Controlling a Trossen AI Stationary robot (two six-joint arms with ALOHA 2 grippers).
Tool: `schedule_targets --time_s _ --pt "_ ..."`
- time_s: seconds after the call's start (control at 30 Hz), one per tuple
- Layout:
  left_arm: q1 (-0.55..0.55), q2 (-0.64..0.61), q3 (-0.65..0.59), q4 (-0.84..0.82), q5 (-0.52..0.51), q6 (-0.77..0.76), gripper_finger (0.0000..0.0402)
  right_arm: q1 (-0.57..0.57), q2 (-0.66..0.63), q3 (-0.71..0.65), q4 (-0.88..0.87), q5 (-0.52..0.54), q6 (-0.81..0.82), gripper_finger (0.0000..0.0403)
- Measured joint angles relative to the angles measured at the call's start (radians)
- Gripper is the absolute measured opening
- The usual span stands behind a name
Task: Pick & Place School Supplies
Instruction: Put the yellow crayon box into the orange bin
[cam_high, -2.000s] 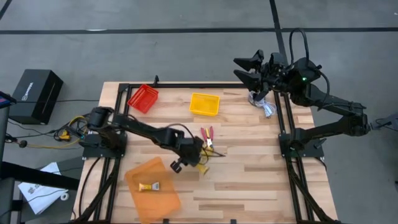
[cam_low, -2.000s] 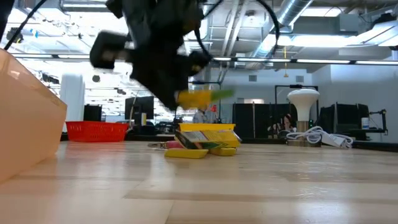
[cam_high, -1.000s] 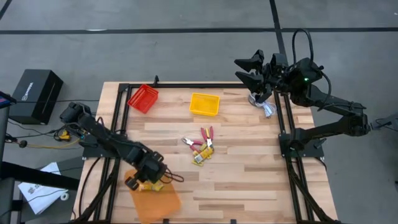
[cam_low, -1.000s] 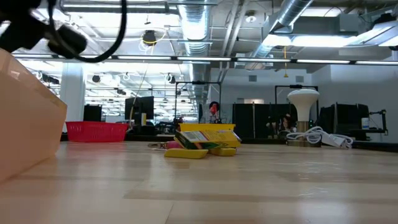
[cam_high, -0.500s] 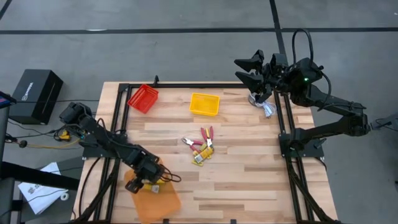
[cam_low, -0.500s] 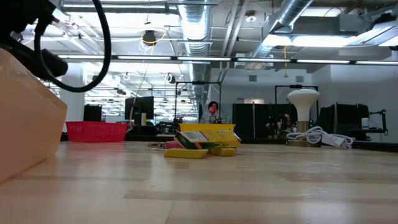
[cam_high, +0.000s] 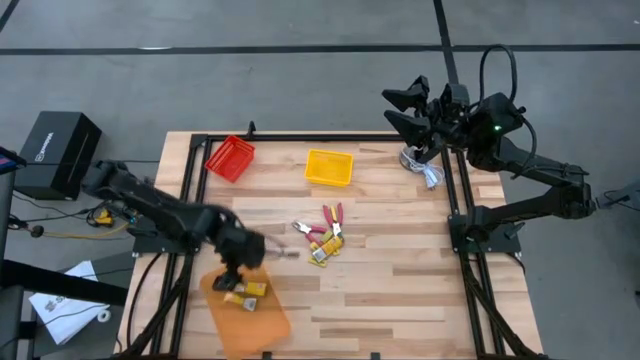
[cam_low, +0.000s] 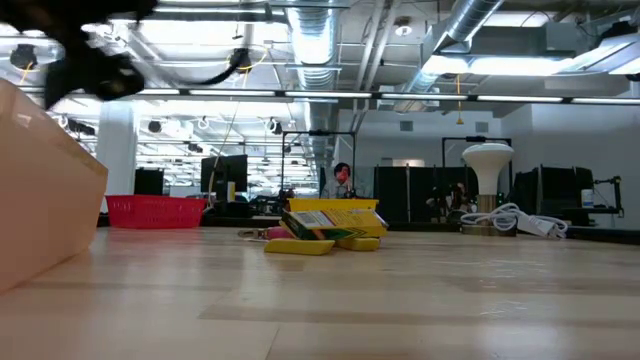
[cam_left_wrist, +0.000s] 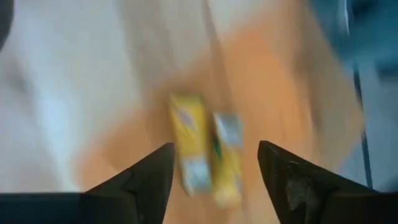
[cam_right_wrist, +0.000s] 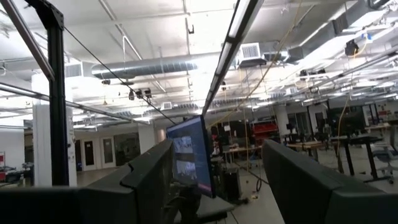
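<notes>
My left gripper (cam_high: 235, 272) hovers open over the far part of the orange tray (cam_high: 262, 322) at the table's near left. Two yellow-and-white packs (cam_left_wrist: 189, 149) (cam_left_wrist: 227, 158) lie flat side by side on the tray floor below its fingers, clear of them. More school supplies, yellow packs and red-handled little tools (cam_high: 322, 240), lie in a small heap at the table's middle (cam_low: 325, 225). My right gripper (cam_high: 405, 110) is raised beyond the far right corner, open and holding nothing (cam_right_wrist: 214, 186).
A red tray (cam_high: 230, 157) and a yellow tray (cam_high: 329, 167) stand along the far edge. A white round lamp-like object with a cable (cam_high: 425, 168) sits at the far right corner. Bare wood lies between the heap and the near and right edges.
My left gripper has let go of a yellow pack over the orange tray, then risen and drawn back toward the far edge. The pack now lies in the tray beside the one that was there before. My right arm has kept still.
</notes>
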Motion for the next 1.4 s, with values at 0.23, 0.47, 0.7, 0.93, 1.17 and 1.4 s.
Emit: schedule_targets --time_s 0.23,0.47,0.7,0.93,1.17,1.4 --pt "0.273 -0.038 0.002 0.324 -0.099 -0.113 0.0195 -0.013 0.0 0.0 0.006 0.0 0.0 0.0235" --pt "0.358 0.18 0.113 0.363 -0.138 -0.13 0.0191 -0.024 0.0 0.043 -0.032 0.0 0.0 0.0235" --pt "0.349 0.457 0.309 0.375 -0.08 -0.145 0.019 -0.046 0.0 0.08 -0.101 -0.024 0.0 0.0235" --pt "0.345 0.566 0.373 0.37 -0.051 -0.169 0.0188 -0.045 0.0 0.1 -0.15 -0.053 0.0 0.0235" --pt "0.316 0.609 0.373 0.364 -0.05 -0.195 0.0182 -0.045 0.0 0.1 -0.154 -0.06 -0.007 0.0235" --pt "0.305 0.626 0.372 0.366 -0.053 -0.202 0.0184 -0.045 0.0 0.1 -0.154 -0.079 -0.007 0.0235"
